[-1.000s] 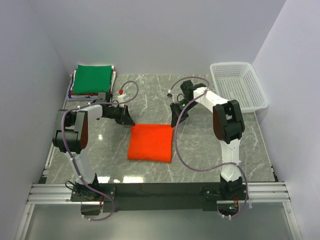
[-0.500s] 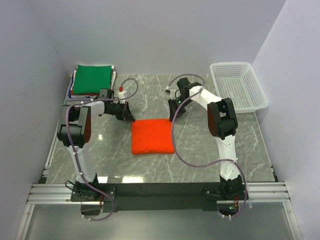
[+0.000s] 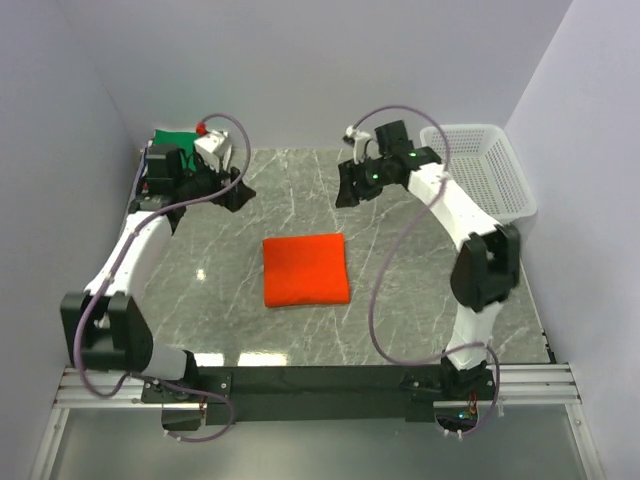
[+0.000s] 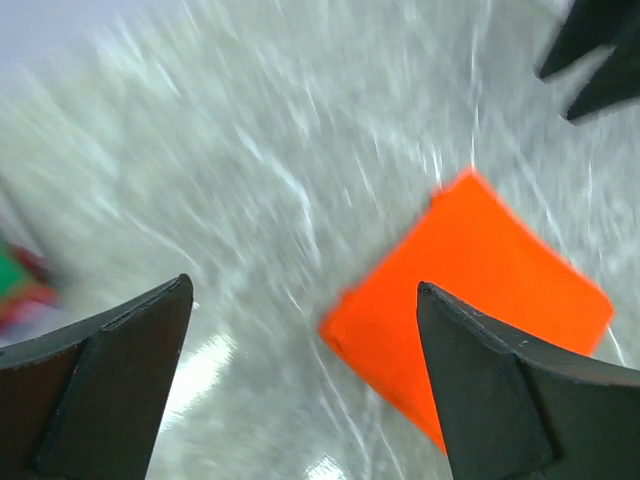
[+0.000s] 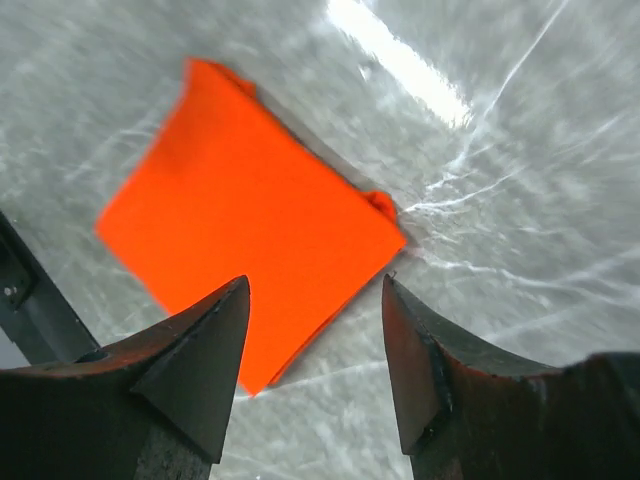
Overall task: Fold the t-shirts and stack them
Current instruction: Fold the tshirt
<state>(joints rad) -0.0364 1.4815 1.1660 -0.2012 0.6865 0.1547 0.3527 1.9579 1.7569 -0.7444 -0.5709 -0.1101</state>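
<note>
At table (image 3: 420, 300) centre, the folded orange t-shirt (image 3: 305, 270) is lying freed. The left gripper (image 3: 237, 191) and right gripper (image 3: 346, 189), jaws newly spread and empty, are lifting toward the far side, so stacking is likely coming next.

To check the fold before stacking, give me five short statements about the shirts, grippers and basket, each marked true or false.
1. The orange t-shirt lies folded flat on the table. True.
2. The left gripper is clamped on the orange t-shirt. False: its jaws stand open and empty, clear of the cloth.
3. The right gripper is open and holds nothing. True.
4. The orange t-shirt sits inside the white basket. False: it lies mid-table, apart from the basket in the far right corner.
5. A green t-shirt lies at the far left corner. True.
</note>
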